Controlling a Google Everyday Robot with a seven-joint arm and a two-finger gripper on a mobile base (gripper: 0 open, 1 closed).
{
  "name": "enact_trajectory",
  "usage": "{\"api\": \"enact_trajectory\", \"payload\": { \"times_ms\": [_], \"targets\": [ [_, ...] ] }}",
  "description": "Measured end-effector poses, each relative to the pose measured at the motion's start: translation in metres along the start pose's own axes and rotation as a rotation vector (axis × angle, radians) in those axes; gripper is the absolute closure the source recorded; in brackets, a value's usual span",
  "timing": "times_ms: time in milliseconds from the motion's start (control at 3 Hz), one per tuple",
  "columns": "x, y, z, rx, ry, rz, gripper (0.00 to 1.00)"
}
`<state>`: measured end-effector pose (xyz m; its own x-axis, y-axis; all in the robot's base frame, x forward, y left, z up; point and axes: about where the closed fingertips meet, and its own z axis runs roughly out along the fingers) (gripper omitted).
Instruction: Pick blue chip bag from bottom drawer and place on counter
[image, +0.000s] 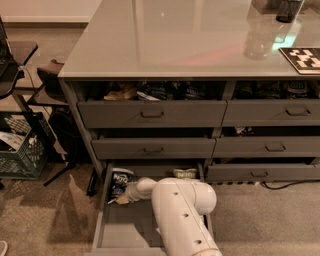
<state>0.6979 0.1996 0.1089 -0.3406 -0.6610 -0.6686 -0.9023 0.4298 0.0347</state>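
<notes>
The bottom drawer is pulled open below two handled drawers. The blue chip bag lies at its back left, dark navy with a white logo. My white arm reaches down into the drawer, and the gripper sits at the bag's near edge, touching or just over it. The arm hides part of the drawer floor. The counter is the wide glossy light-grey top above the drawers.
A green bag lies at the drawer's back right. The upper drawers hold several snacks. A clear bottle and a checker marker stand on the counter's right. A dark green crate and chair legs stand at left.
</notes>
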Motion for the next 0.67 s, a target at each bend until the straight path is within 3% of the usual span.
{"api": "enact_trajectory", "payload": {
  "times_ms": [333,667],
  "targets": [
    [-0.003,0.000,-0.003,0.000,0.000,0.000,0.89],
    [-0.040,-0.026,-0.054,0.071,-0.081,-0.052,1.00]
  ]
}}
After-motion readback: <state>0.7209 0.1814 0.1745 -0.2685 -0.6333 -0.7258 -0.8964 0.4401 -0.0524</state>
